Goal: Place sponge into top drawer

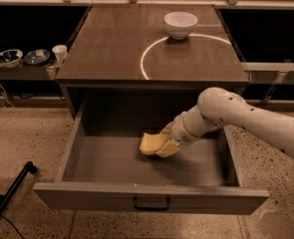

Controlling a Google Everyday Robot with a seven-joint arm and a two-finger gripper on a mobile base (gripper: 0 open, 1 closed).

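Observation:
The top drawer (151, 197) is pulled wide open below the brown cabinet top, its dark pull handle at the front middle. The pale yellow sponge (150, 143) is over the drawer's middle, low above its floor. My gripper (161, 144) reaches in from the right on the white arm (236, 116). Its yellowish fingers (168, 148) are starting to open around the sponge's right end.
A white bowl (181, 24) stands at the back of the cabinet top (111, 49), on a bright ring of light. A side shelf at the left holds two small bowls (22, 57) and a cup (60, 53). A black leg (9, 195) lies on the speckled floor at lower left.

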